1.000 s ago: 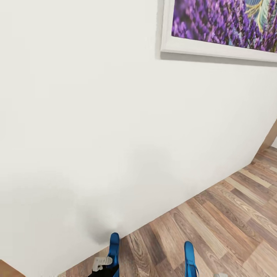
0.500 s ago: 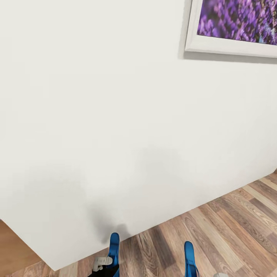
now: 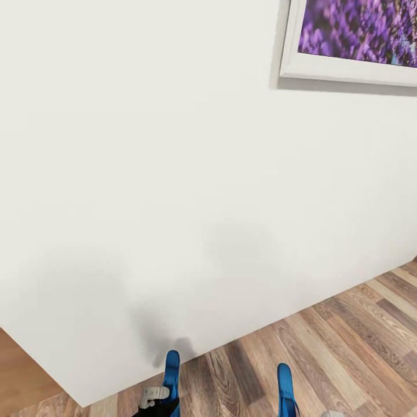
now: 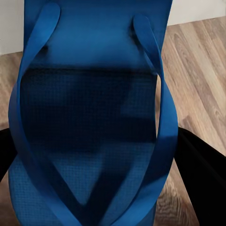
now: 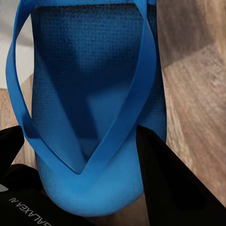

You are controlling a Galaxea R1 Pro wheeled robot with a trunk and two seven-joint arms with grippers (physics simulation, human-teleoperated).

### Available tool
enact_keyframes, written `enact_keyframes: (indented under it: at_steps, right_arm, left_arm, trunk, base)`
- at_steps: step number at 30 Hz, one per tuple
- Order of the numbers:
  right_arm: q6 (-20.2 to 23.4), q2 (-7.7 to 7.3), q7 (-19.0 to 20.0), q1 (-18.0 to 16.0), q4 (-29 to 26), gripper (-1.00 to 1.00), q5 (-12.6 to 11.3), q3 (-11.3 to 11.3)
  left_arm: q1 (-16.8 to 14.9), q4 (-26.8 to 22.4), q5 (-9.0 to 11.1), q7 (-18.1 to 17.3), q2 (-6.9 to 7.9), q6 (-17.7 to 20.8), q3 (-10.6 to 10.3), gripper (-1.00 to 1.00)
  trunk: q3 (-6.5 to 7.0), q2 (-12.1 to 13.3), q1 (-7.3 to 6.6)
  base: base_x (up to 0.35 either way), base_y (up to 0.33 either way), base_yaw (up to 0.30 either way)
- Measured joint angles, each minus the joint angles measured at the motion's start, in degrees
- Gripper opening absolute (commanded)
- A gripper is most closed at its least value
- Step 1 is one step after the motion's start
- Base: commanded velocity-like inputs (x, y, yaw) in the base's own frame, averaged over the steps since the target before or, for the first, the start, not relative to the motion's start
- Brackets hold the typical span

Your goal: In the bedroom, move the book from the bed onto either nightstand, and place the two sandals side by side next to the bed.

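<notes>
Each gripper holds one bright blue sandal. In the head view the left sandal (image 3: 172, 370) and the right sandal (image 3: 284, 385) stick up side by side at the bottom edge, over the plank floor. In the left wrist view my left gripper (image 4: 101, 169) is shut on its sandal (image 4: 89, 94), with black fingers (image 4: 200, 179) on both sides of the sole. My right gripper (image 5: 87, 157) is likewise shut on the other sandal (image 5: 89, 70), with a black finger (image 5: 165, 174) against its edge. The bed, book and nightstand are out of view.
A white wall (image 3: 174, 174) stands close in front of me. A framed purple flower picture (image 3: 353, 40) hangs at its upper right. Brown plank floor (image 3: 347, 341) runs along the lower right, and a tan wood surface (image 3: 23, 370) shows at the lower left.
The camera has turned, sliding the picture frame to the right and bringing the tan surface in at lower left. Both sandals stay held in the same place.
</notes>
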Motion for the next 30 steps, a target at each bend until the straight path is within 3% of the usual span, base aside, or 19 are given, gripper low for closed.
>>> enact_keyframes:
  at_steps: [7, 30]
  right_arm:
    - [0.0, 0.00, 0.1, 0.0, 0.0, -1.00, 0.0, 0.0]
    - [0.0, 0.01, 0.1, 0.0, 0.0, -1.00, 0.0, 0.0]
  left_arm:
    - [0.0, 0.0, 0.0, 0.0, 0.01, 0.0, 0.0, -1.00]
    - [0.0, 0.0, 0.0, 0.0, 0.02, 0.0, 0.0, -1.00]
  trunk:
    - [-0.02, 0.0, 0.00]
    - [-0.61, 0.0, 0.00]
  base:
    - [0.000, 0.000, 0.087]
    - [0.000, 0.000, 0.264]
